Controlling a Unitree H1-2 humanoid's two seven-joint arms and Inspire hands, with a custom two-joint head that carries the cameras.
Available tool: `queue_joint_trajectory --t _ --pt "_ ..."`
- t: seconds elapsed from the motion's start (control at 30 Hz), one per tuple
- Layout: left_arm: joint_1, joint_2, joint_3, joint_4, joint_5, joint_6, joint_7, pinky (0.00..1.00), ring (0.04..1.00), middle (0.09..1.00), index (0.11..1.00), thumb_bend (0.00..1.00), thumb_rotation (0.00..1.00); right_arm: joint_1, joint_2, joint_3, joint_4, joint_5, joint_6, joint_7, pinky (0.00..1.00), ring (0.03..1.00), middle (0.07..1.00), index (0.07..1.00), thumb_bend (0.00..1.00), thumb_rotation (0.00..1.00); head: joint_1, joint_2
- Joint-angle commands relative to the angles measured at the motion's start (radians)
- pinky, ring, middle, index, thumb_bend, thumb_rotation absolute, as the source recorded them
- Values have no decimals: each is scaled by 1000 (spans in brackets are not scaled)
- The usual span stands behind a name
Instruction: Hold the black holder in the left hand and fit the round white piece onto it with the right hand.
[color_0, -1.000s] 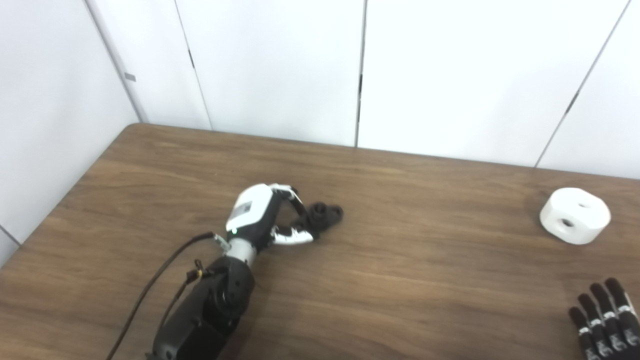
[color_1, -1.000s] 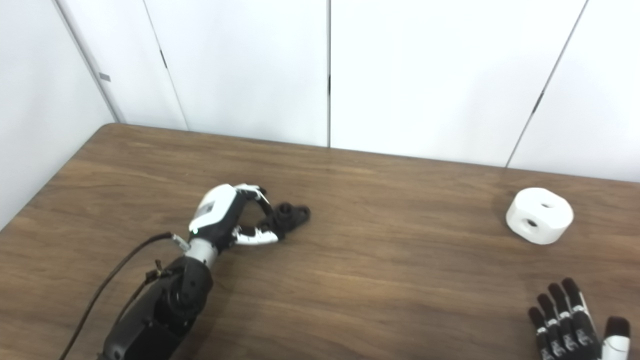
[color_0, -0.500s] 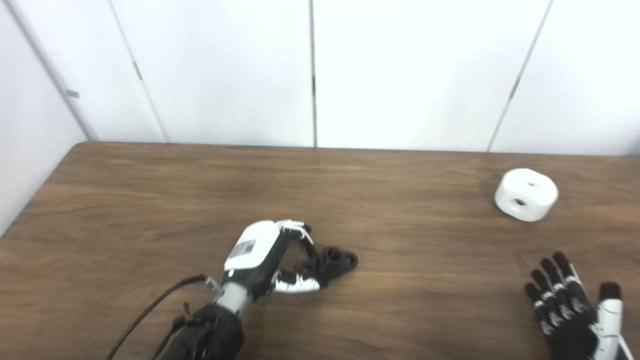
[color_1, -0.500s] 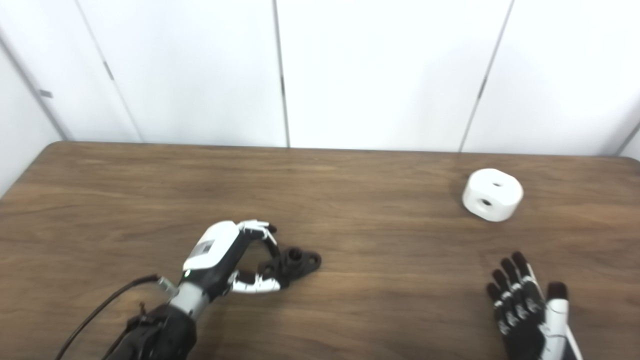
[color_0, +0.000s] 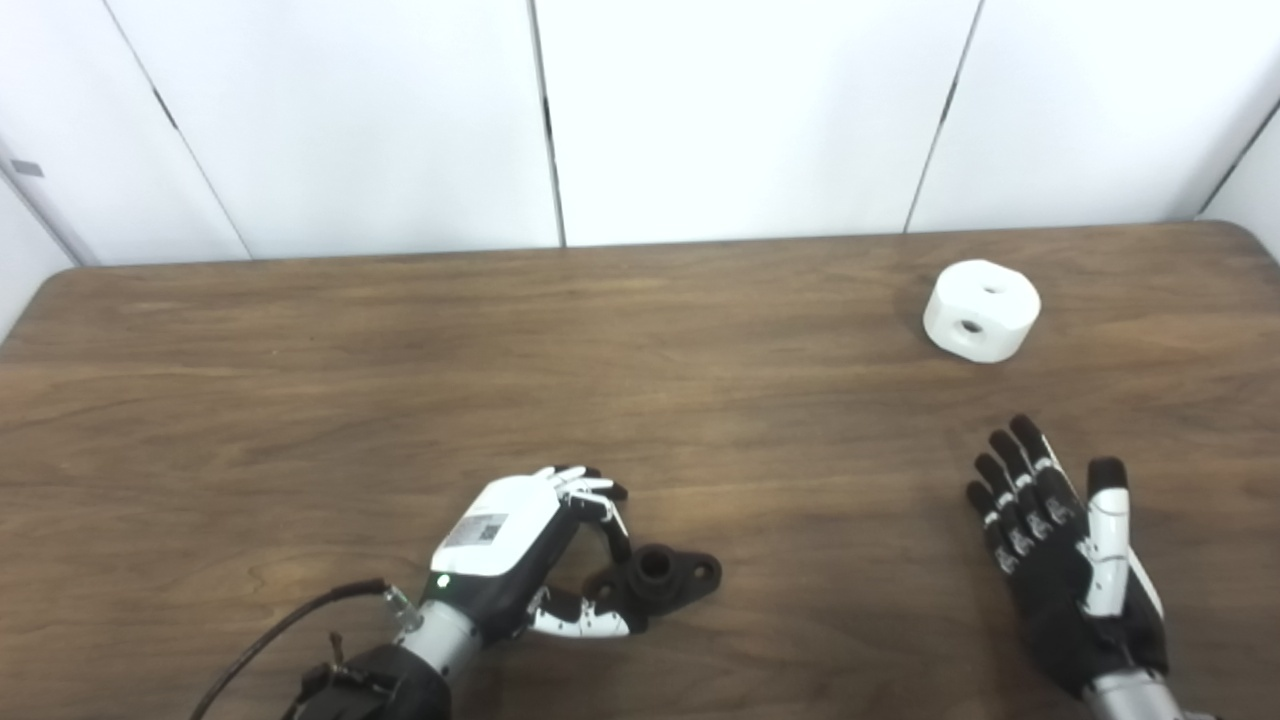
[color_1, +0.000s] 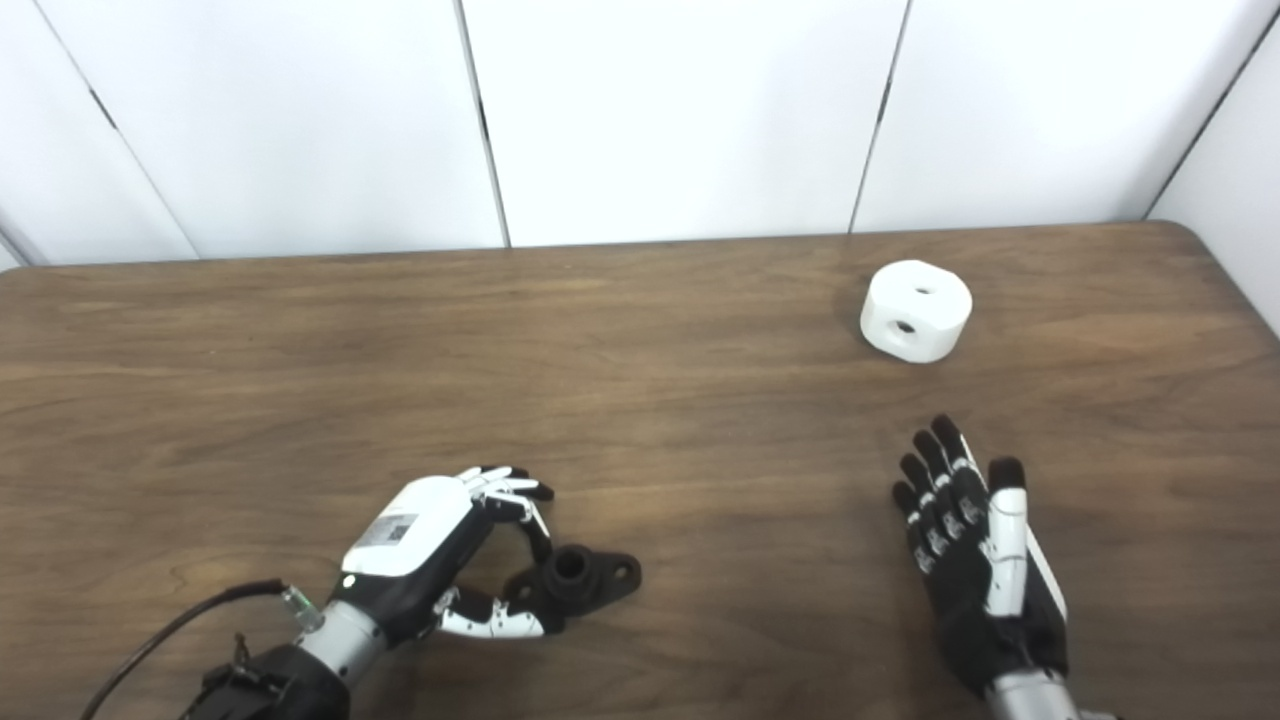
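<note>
While curled round black holder (color_0: 660, 575) lying on wooden table (color_0: 300, 400), near front edge: left hand (color_0: 520, 550), thumb & fingers pinching its near end. Right hand (color_0: 1065, 545) spread flat, holding nothing, w/ round white piece (color_0: 980, 310) well apart, toward far right corner.

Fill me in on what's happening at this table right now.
A two-armed robot is starting an assembly job. Its left robot hand has its fingers curled around the black holder, which sits on the wooden table. The round white piece sits untouched near the far right corner. The right robot hand is open, fingers spread, over the table short of that piece and holding nothing. Nothing is fitted together yet.
</note>
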Motion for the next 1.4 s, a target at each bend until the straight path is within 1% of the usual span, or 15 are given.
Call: queue_joint_trajectory --t 0.0,0.1,0.33,0.43,0.53,0.67,0.77,0.8,0.83,0.87,0.93,1.0,1.13,1.27,1.37 --pt "49 30 -6 37 -7 8 -67 929 903 825 491 509 60 -3 24 10 -31 10 22 -1 1000 1000 1000 1000 570 1000 -3 4" --pt "45 32 1 43 0 -2 -65 921 909 826 491 508 61 -4 25 11 -37 9 28 -8 1000 1000 1000 1000 562 1000 -5 11" --pt "47 25 -7 55 105 -37 -44 894 899 818 491 508 63 -5 18 13 -43 17 28 -10 1000 1000 1000 1000 548 1000 -5 17" --pt "48 19 -6 59 122 -49 -40 904 900 818 491 508 62 -7 17 12 -46 14 32 -15 1000 1000 1000 1000 549 1000 -6 17" --pt "49 13 -1 60 129 -54 -45 909 901 818 492 508 62 -13 13 8 -47 17 26 -11 1000 1000 1000 1000 561 1000 -6 17" --pt "50 11 4 62 139 -59 -50 910 899 818 492 507 63 -34 -4 2 -79 -6 44 -27 1000 1000 1000 1000 601 999 -14 10" --pt "52 12 9 66 140 -66 -51 908 896 819 492 507 63 -63 -12 -12 -97 -37 49 -45 1000 1000 1000 1000 578 872 -26 5" --pt "53 13 11 67 140 -69 -50 905 893 818 492 507 63 -84 -13 -22 -101 -53 61 -63 1000 1000 1000 998 593 761 -35 2" --pt "55 15 12 67 142 -70 -50 903 890 817 492 508 63 -102 -15 -29 -105 -70 71 -77 1000 1000 994 985 642 661 -38 0" --pt "55 16 13 67 142 -72 -51 901 888 818 492 508 63 -120 -21 -32 -108 -94 75 -87 1000 1000 990 978 677 583 -42 -2" --pt "56 20 15 69 140 -77 -52 895 883 819 492 507 63 -154 -39 -34 -109 -146 85 -98 1000 1000 994 987 660 496 -51 -7" --pt "58 22 18 70 139 -79 -52 891 881 819 492 507 64 -192 -57 -44 -105 -184 104 -107 1000 1000 989 988 657 457 -56 -13" --pt "62 24 23 73 138 -88 -51 886 876 818 492 507 64 -258 -85 -63 -87 -226 146 -118 1000 1000 991 992 664 422 -73 -23" --pt "68 25 32 76 138 -98 -49 882 874 816 492 507 64 -324 -122 -71 -58 -275 163 -122 1000 1000 987 970 676 429 -87 -31" --pt "72 25 38 80 136 -106 -48 880 875 816 492 508 64 -368 -160 -63 -30 -326 162 -109 1000 1000 991 971 672 455 -98 -41"
